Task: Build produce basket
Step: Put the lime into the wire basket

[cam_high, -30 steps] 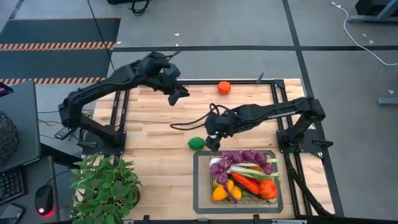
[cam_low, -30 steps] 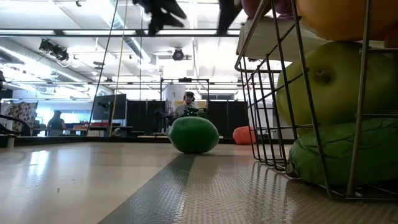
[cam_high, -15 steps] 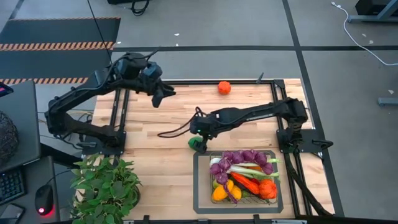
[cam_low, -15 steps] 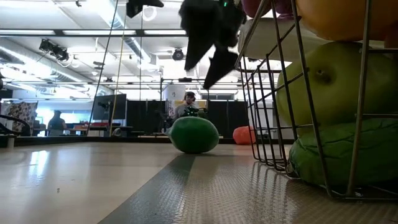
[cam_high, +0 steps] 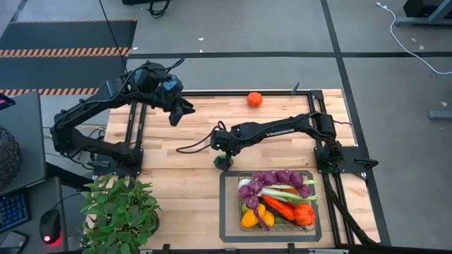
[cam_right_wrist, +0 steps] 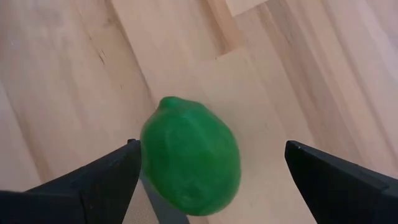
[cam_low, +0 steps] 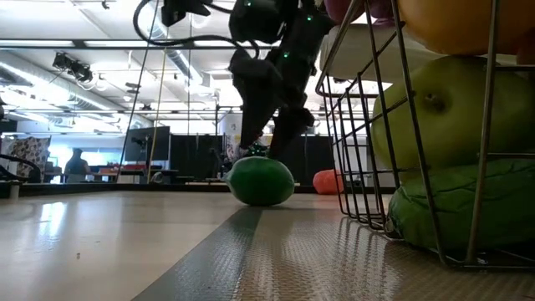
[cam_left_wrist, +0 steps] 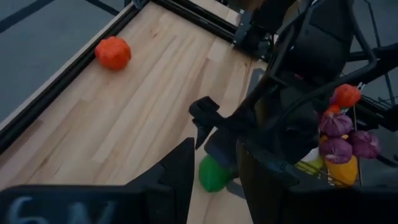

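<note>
Green, glossy toy lime [cam_right_wrist: 189, 157] lies on the wooden counter [cam_high: 162, 155], just beside the dark wire-mesh basket [cam_high: 269, 227]. Your right gripper [cam_high: 224, 152] hangs over it, jaws wide and empty. Pick-up step: lower, close. Left gripper [cam_high: 177, 113] waits, holding nothing.

Lime [cam_high: 223, 162] lies on the table [cam_high: 176, 176], beside basket [cam_high: 229, 204].

Two dark arms; right arm [cam_high: 282, 130] white lettering, loose black cable; green lights near wrist.
</note>
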